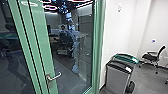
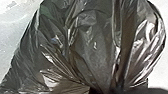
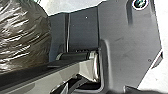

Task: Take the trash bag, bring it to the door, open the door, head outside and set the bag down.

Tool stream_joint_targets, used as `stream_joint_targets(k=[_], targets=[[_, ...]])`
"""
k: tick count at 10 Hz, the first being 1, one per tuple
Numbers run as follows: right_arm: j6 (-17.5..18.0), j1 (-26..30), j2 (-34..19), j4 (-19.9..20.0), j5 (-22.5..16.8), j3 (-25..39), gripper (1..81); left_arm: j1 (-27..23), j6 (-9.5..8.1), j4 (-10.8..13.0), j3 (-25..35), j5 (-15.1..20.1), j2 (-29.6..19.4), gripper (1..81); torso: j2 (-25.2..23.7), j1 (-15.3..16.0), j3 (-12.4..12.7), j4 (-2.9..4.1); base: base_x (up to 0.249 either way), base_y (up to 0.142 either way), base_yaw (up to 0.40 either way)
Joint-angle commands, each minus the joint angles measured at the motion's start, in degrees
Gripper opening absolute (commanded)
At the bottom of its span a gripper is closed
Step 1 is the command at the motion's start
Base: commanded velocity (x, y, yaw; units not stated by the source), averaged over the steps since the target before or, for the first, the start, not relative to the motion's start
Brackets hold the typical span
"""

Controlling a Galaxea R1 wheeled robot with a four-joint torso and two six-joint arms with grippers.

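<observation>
A green-framed glass door [image 1: 43,50] stands close in front in the head view, upright frame at left and centre, with a metal lever handle [image 1: 54,76] low on it. The dark, shiny trash bag [image 2: 95,47] fans out large in the left wrist view; its gathered neck narrows to my left gripper [image 2: 106,90], which is shut on it. Part of the same bag's bulging side [image 3: 23,35] shows in the right wrist view, beside the robot's own dark plate.
Right of the door, by a white wall [image 1: 120,27], stand a grey bin with a black top [image 1: 118,77] and a green-topped bin [image 1: 125,58]. Farther back is a black office chair [image 1: 151,57]. A person [image 1: 63,28] shows small in the door glass.
</observation>
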Motion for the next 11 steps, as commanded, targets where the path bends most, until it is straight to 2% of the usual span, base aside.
stream_joint_targets(k=[1, 11], targets=[[-0.28, 3.02, 0.49, -0.26, -3.15, 0.28, 81.1, -3.71, 0.37, 0.28, 0.25, 3.94, 0.18, 1.0, 0.00, 0.00, 0.00, 0.00, 0.135, 0.000, 0.000], [-0.20, 2.93, 0.49, 0.00, -3.15, -0.16, 81.1, -3.62, 0.37, 0.37, 0.17, 3.41, 0.18, 1.0, 0.00, 0.00, 0.00, 0.00, 0.118, 0.000, 0.000]])
